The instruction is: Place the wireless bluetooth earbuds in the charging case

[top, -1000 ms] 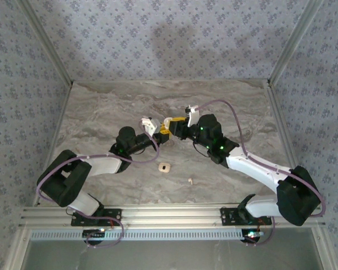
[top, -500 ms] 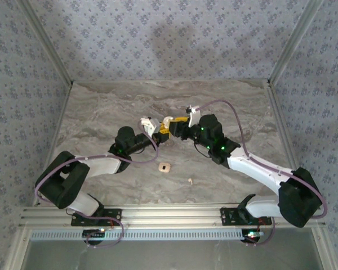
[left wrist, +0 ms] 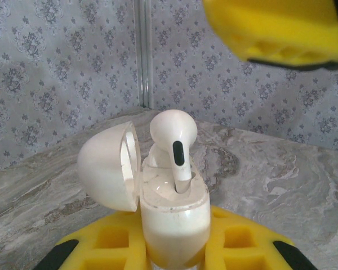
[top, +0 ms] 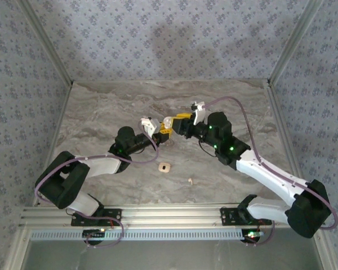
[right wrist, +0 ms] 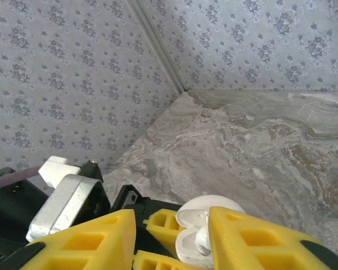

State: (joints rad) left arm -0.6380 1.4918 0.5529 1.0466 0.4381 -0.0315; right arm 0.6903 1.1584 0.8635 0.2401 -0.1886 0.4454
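**Top external:** both arms reached inward. The left pincer and right pincer met mid-counter, well apart from the walls. A loose earbud lay near the front edge.

**Left wrist:** the left pincer clamped the charging case. Its lid was swung left, and an earbud stood only partly in its slot.

**Right wrist:** the right pincer hung just above the case, jaws apart, gripping nothing.

Even diffuse light; faint shadow on back wall; charging case sharp, slight sheen.
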